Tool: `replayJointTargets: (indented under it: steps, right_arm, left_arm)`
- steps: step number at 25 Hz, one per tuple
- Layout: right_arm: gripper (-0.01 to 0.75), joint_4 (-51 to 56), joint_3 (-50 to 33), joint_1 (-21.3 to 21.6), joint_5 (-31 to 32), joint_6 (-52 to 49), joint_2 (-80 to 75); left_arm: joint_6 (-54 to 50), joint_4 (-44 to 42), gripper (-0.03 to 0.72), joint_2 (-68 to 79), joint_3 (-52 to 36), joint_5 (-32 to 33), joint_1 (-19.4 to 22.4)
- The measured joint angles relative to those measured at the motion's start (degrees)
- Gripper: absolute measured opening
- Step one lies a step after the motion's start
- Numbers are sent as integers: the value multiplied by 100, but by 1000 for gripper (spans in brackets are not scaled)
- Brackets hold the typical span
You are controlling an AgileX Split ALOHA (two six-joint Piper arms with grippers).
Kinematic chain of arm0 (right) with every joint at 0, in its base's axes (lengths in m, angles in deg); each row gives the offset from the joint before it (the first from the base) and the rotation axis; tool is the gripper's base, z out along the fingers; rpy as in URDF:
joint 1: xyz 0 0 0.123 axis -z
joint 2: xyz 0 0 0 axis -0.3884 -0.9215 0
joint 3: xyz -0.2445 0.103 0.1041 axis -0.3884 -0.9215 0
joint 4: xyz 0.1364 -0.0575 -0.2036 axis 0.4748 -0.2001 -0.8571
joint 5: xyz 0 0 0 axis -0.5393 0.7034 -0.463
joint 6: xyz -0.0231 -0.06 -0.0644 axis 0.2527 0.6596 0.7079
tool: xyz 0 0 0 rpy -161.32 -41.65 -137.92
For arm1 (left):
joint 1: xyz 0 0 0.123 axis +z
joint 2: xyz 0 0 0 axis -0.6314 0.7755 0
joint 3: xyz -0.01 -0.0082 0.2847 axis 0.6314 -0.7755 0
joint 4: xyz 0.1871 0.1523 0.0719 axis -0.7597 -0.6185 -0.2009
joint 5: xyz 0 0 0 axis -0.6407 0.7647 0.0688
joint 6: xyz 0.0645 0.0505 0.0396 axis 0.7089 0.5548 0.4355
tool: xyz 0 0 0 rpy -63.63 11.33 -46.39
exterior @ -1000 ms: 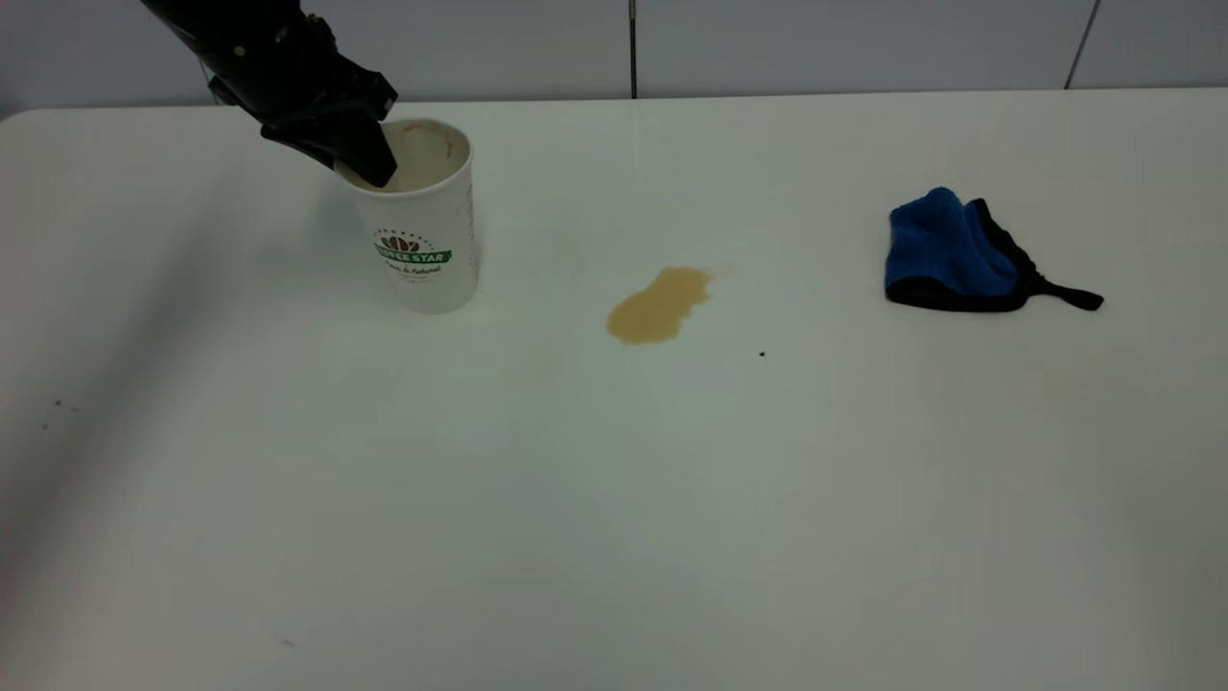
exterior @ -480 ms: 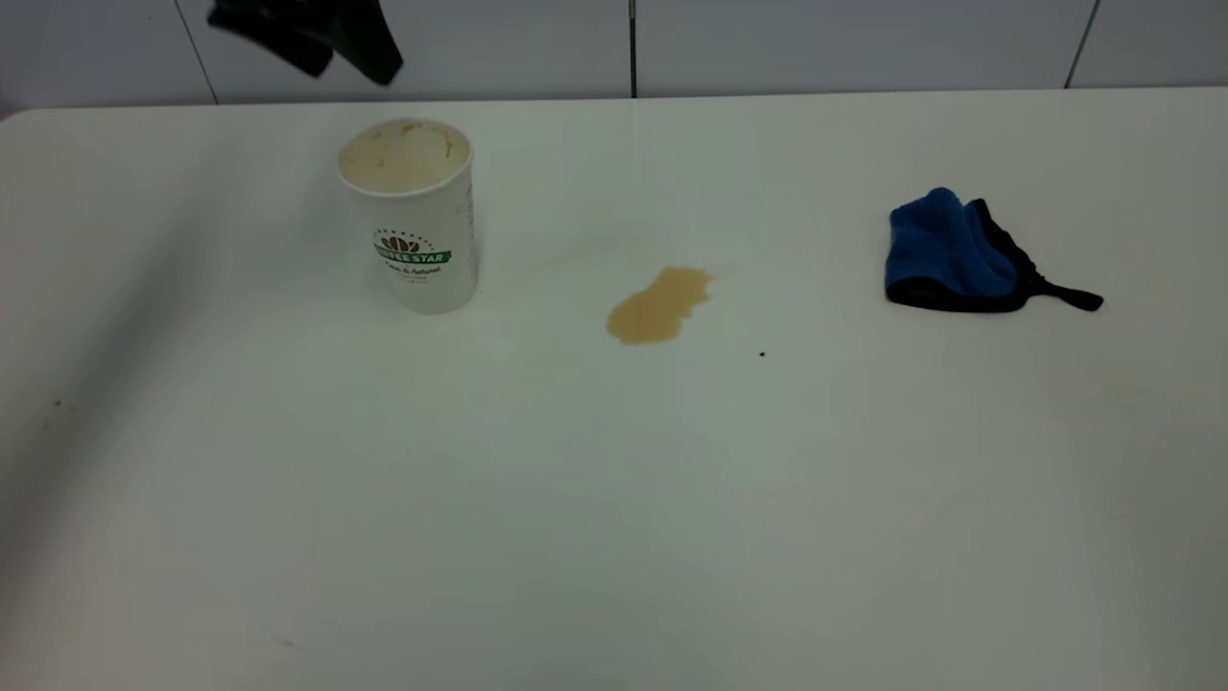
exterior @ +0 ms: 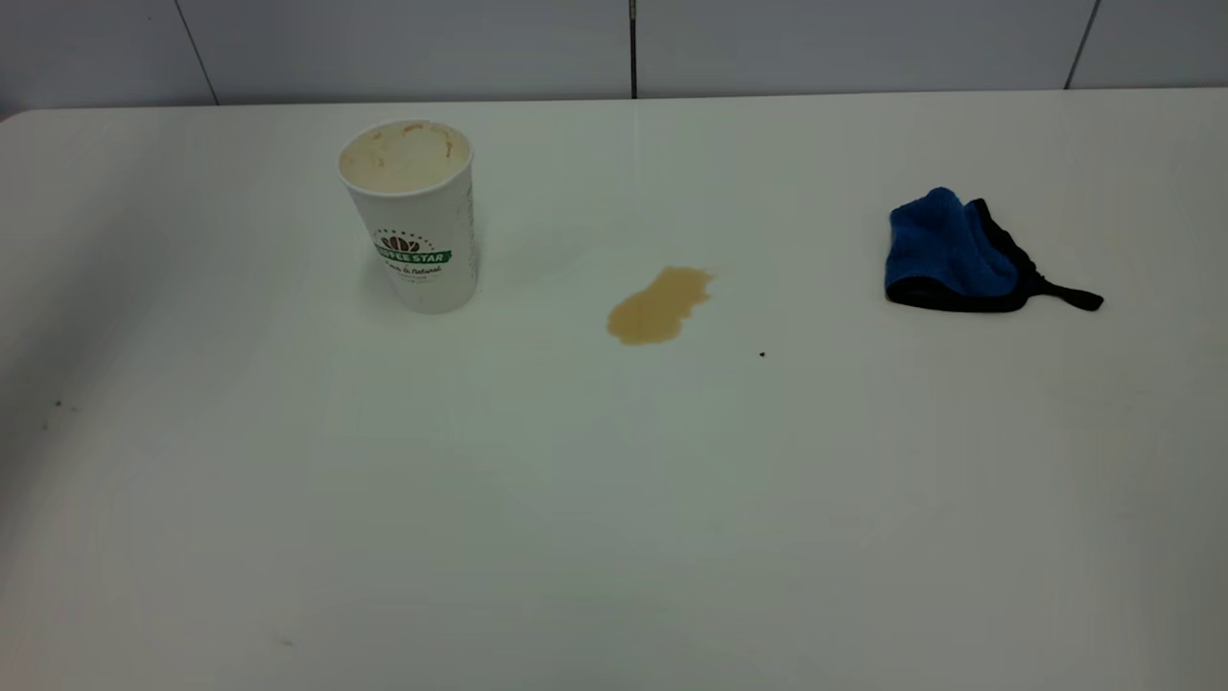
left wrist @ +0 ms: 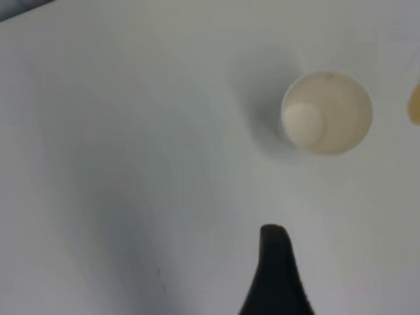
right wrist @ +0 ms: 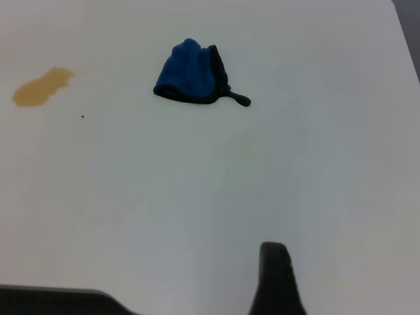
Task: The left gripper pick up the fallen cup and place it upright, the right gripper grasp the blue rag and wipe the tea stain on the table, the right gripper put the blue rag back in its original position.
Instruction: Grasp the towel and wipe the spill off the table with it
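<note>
The cup (exterior: 413, 226) stands upright at the table's (exterior: 614, 499) back left, its tan-stained inside showing. The tea stain (exterior: 659, 305) lies right of it, mid-table. The blue rag (exterior: 950, 251) lies at the right, its strap tail pointing right. Neither gripper shows in the exterior view. In the left wrist view the left gripper (left wrist: 223, 289) hangs high above the table, open and empty, one finger (left wrist: 274, 269) showing, apart from the cup (left wrist: 328, 111). In the right wrist view the right gripper (right wrist: 223, 295) is open and empty, well short of the rag (right wrist: 190, 75) and stain (right wrist: 41, 87).
A tiny dark speck (exterior: 762, 354) lies right of the stain. Grey wall panels run behind the table's far edge (exterior: 767, 93). A few faint specks mark the table's left side (exterior: 58, 404).
The left gripper let go of the cup's rim, rose up and back, and has left the exterior view. The cup stays upright. Rag and stain have not moved.
</note>
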Motion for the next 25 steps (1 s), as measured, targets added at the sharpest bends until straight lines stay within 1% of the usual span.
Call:
replayJointTargets:
  steps: [1,2,5,8,12,21,25]
  right_arm:
    - [580,0,0,0,0,7,0]
    - [580,0,0,0,0,7,0]
    - [580,-4,0,0,-2,7,0]
    - [580,-4,0,0,-2,7,0]
    - [580,-4,0,0,-2,1,0]
    - [580,-4,0,0,-2,1,0]
    - [580,-4,0,0,-2,1,0]
  left_arm:
    - [-38,-132,585,-179,0,280,0]
    - [-78,-250,583,-340,0,425,0]
    - [-309,-537,582,-757,-21,425,0]
    - [-787,-826,582,-1296,-428,425,0]
    - [-1133,-1061,582,-2294,-1460,425,0]
    - [-1282,-1080,582,-5193,-4672,425,0]
    - [-1947,-1067,581,-6460,-5717,425,0]
